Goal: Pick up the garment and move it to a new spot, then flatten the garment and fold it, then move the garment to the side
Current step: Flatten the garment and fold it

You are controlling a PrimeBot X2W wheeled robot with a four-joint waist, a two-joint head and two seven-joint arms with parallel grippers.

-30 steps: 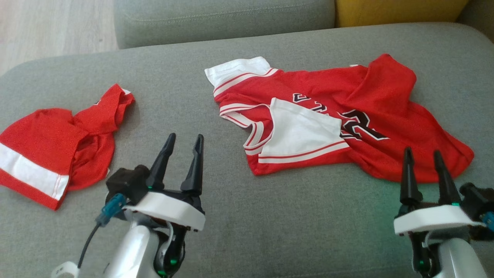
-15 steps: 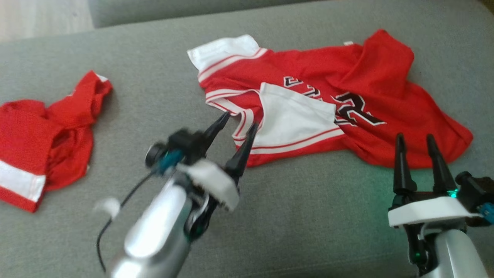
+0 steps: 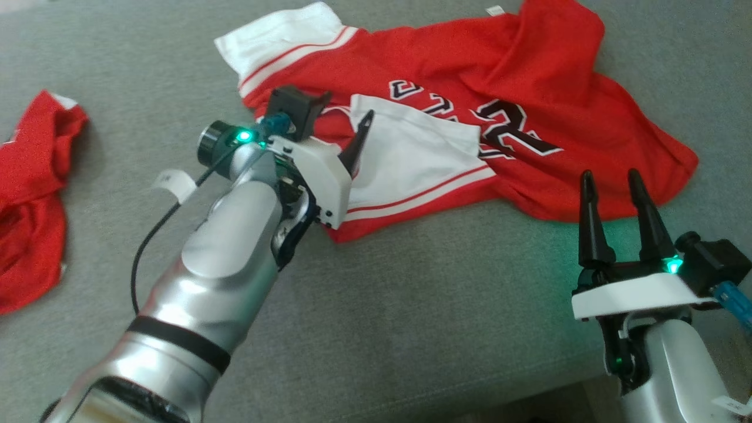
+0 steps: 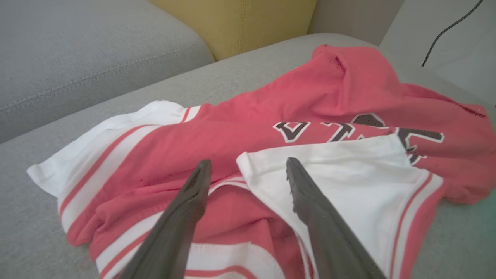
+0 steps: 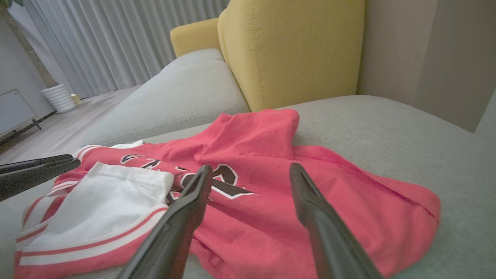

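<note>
Grey fabric sofa (image 3: 411, 305) carries the crumpled red-and-white jersey garment (image 3: 546, 70); left gripper (image 4: 247, 162), jaws open, hovers over its near edge, right gripper (image 3: 609, 173) open alongside; seemingly the pickup step, so next lower and close on cloth

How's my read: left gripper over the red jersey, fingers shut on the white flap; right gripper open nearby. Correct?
No: left gripper has its fingers open, not shut on the white flap; left wrist view shows them spread over it. It's over the red jersey; right gripper open nearby.
</note>
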